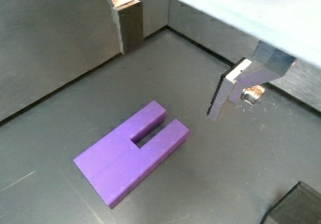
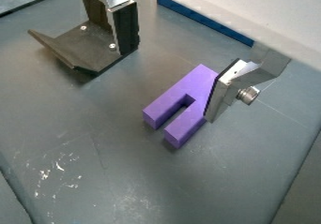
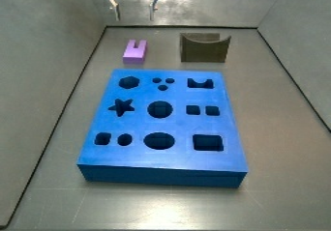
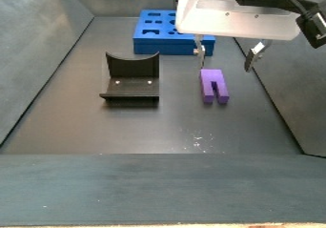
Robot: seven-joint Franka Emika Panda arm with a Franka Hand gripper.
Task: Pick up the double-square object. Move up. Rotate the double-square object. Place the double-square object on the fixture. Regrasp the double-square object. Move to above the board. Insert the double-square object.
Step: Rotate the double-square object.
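Gripper (image 4: 227, 56): jaws released, hanging above the block (image 4: 213, 86), frame centre.
Block: flat on floor (slot showing), untouched.
Risk: off-centre descent could nudge it aside.

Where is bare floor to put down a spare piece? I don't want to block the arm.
Bare floor lies along both long sides of the board and in front of the fixture. It is crowded at the far end: the double-square object lies there with the open gripper hovering above it.
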